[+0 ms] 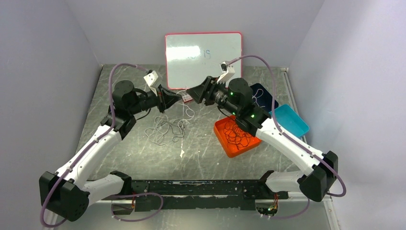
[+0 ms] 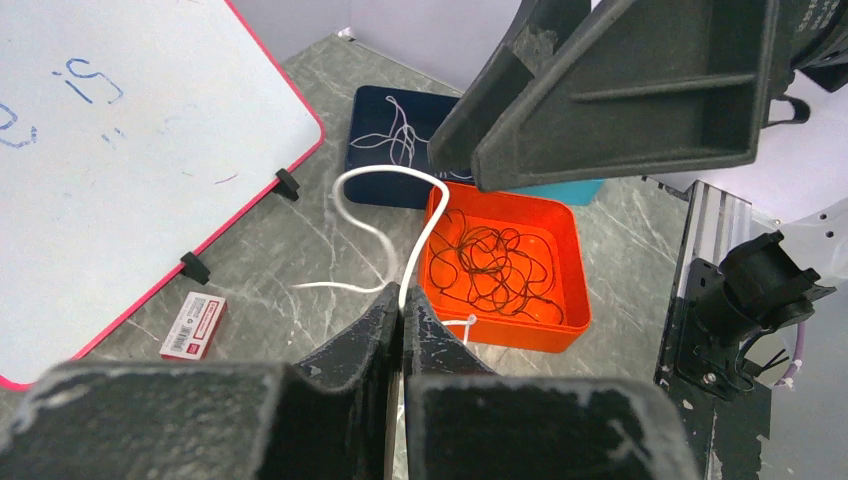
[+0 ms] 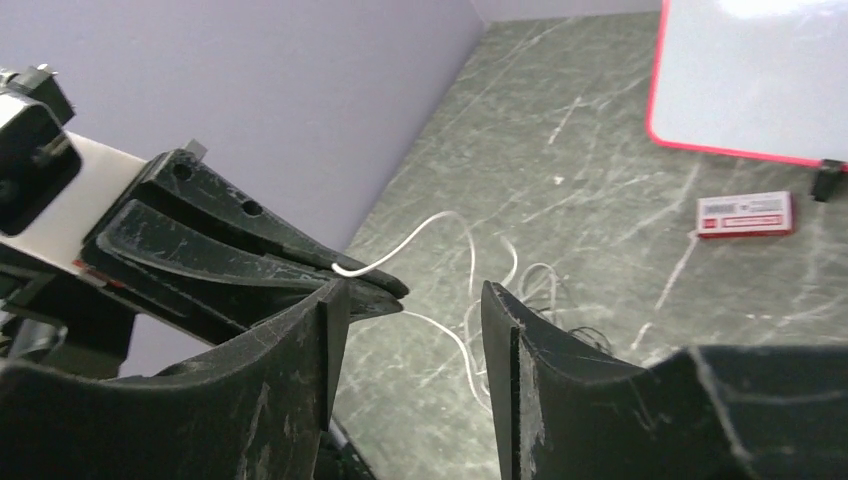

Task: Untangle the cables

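- Currently, the left gripper point(image 2: 402, 308) is clenched on a white cable point(image 3: 390, 252), pinched at its fingertips.
- Right gripper point(image 3: 410, 300) is released, jaws apart, close before the left gripper's tips.

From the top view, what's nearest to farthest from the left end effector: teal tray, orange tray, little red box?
1. Little red box, beside the left end effector.
2. Orange tray, lower right.
3. Teal tray, far right.
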{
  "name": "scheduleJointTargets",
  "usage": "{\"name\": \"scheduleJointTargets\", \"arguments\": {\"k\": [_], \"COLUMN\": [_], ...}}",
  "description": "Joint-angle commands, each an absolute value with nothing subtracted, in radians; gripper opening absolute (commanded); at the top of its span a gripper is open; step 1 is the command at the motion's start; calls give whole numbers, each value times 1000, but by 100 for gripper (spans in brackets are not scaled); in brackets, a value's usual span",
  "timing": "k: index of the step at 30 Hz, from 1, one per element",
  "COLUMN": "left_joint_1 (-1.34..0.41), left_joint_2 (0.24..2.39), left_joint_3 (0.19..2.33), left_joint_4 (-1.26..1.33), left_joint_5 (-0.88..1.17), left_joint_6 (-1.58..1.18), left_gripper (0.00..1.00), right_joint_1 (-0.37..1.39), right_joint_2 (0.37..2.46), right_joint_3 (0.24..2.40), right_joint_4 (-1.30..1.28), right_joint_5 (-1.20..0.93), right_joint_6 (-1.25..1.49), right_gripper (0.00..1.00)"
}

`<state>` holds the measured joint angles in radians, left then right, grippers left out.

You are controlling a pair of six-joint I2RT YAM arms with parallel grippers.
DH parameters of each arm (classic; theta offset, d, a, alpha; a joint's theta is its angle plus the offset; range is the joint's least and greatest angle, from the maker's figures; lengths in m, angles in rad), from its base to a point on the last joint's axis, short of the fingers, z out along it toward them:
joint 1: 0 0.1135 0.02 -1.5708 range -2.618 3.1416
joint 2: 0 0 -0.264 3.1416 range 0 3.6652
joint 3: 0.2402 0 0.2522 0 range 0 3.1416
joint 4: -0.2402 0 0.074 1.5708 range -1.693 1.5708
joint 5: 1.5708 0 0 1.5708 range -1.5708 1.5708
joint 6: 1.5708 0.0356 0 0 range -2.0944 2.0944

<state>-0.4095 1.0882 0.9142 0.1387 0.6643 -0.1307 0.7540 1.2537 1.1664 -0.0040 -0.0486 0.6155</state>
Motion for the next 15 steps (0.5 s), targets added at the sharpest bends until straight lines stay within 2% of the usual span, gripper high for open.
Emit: {"name": "scheduleJointTargets", "arguments": {"k": [1,9,15], "left_joint_1": [-413,-413,-413], "left_joint_2": [1080,1089,1092], "left_joint_3": [904,900,904], "left_joint_4": [169,183,186], "left_joint_5": [659,667,663], "left_joint_6": [-135,-148,-150], "left_gripper": [7,7,7], "right_joint_1": [754,755,756], "right_joint_2": [1244,1282,1324], "right_joint_3": [1123,1088,1095], "right_joint_4": [160,290,296], "right_joint_5": [-124,-152,-154], "right_joint_6": [717,862,900], "right_gripper": [55,56,56]}}
